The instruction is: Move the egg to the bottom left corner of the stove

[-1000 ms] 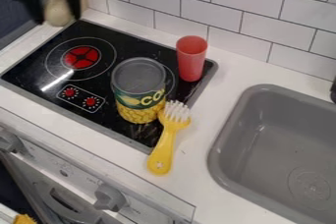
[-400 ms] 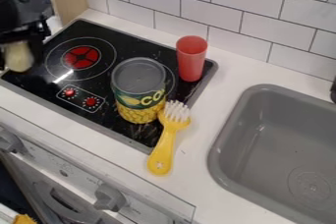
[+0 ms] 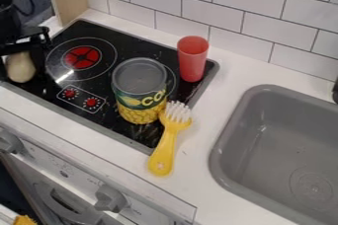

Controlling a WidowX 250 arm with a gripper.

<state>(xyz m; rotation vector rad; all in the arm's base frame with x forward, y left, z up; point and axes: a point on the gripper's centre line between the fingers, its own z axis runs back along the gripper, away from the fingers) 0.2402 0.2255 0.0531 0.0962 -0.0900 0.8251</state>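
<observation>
The egg (image 3: 21, 67) has come lower, held between the jaws.

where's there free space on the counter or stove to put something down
The counter between the brush and the sink looks bare, as does the strip between the cup and the sink. The stove's red burner has nothing on it. It's crowded around the can, cup and brush, and at the left corner with the egg and gripper.

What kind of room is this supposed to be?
Probably a kitchen, perhaps a toy one: there's a black stovetop with red burner markings, a grey sink set into the counter, and white wall tiles.
</observation>
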